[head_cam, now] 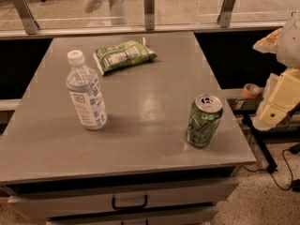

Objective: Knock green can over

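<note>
The green can (204, 121) stands upright near the front right corner of the grey table (150, 97). It has pale swirly markings and a silver top with a pull tab. My gripper (276, 102) is the cream-coloured part at the right edge of the view. It is off the table, to the right of the can and well apart from it, above the can's height.
A clear water bottle (86, 92) with a white cap stands at the left. A flat green snack bag (123, 55) lies at the back middle. A glass railing (149, 6) runs behind the table. A tape roll (252, 90) and cables lie on the right. The table has a drawer (129, 202) in front.
</note>
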Controlling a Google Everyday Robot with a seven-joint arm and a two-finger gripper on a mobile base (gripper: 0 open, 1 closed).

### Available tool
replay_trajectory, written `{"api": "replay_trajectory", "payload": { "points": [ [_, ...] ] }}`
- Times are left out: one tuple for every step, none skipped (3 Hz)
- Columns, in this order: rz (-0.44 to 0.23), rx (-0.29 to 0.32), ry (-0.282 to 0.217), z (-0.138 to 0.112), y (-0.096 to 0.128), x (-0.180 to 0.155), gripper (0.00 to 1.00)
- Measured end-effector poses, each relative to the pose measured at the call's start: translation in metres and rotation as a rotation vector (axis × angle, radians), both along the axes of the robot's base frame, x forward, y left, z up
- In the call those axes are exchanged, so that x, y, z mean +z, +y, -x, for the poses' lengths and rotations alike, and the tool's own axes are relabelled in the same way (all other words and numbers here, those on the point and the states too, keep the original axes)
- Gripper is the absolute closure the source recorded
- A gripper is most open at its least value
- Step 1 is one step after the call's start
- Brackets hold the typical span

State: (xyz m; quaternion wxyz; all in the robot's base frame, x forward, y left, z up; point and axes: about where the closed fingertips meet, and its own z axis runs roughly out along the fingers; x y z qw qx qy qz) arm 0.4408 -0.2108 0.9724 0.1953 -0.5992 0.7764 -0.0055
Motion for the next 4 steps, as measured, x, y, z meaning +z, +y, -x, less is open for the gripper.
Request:
{"api": "replay_trajectory", "payload": {
  "points": [
    [-0.195, 0.033, -0.027, -0.013, -0.005, -0.049, 0.0],
    [-0.401, 0.074, -0.101, -0.021, 0.002, -0.084, 0.0],
    [-0.659, 0.131, -0.117, -0.017, 0.026, -0.094, 0.0],
    [-0.881, 0.178, -0.097, -0.006, 0.054, -0.084, 0.0]
  ]
}}
